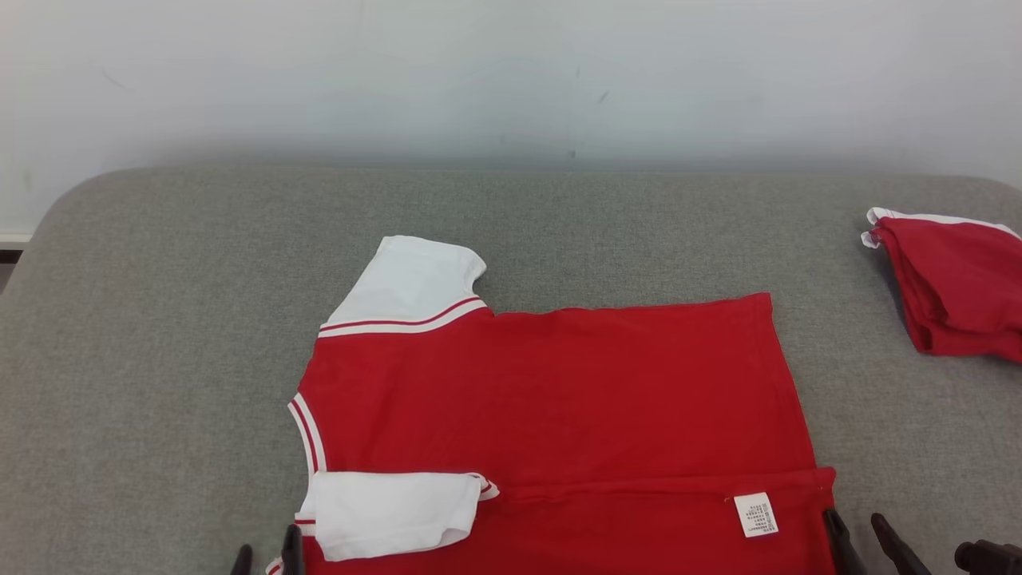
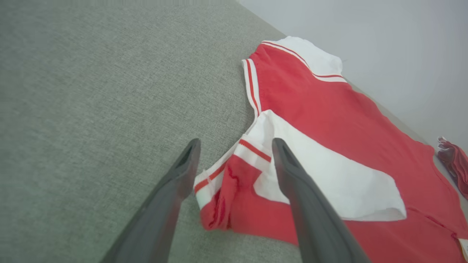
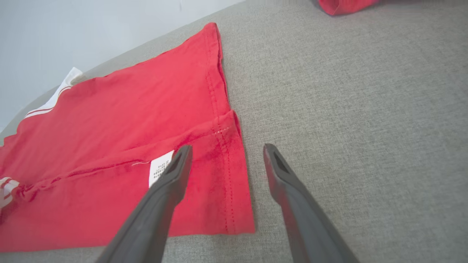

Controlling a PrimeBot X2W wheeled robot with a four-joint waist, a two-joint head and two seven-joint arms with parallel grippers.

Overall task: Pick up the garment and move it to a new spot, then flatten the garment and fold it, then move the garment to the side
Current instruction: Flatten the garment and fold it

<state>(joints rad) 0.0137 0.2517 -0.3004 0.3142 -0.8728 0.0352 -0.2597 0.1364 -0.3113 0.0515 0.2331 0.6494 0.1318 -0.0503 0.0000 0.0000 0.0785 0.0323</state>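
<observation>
Garment (image 1: pixel 559 399): red, white-sleeved, lower centre of frame on grey cushion (image 1: pixel 160 319), near edge folded over. Left gripper (image 2: pixel 236 146), bottom left: fingers spread, holding nothing. Right gripper (image 3: pixel 226 149), bottom right at hem corner: same

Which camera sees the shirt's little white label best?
The head view: the label lies whole and uncovered. The right wrist view is closer, but a finger covers its corner. The left wrist view has maybe a white sliver at its edge.

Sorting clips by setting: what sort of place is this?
Probably an indoor clothes-folding workstation: a grey cloth-covered table against a plain wall, a red shirt spread on it, folded red clothes aside.
</observation>
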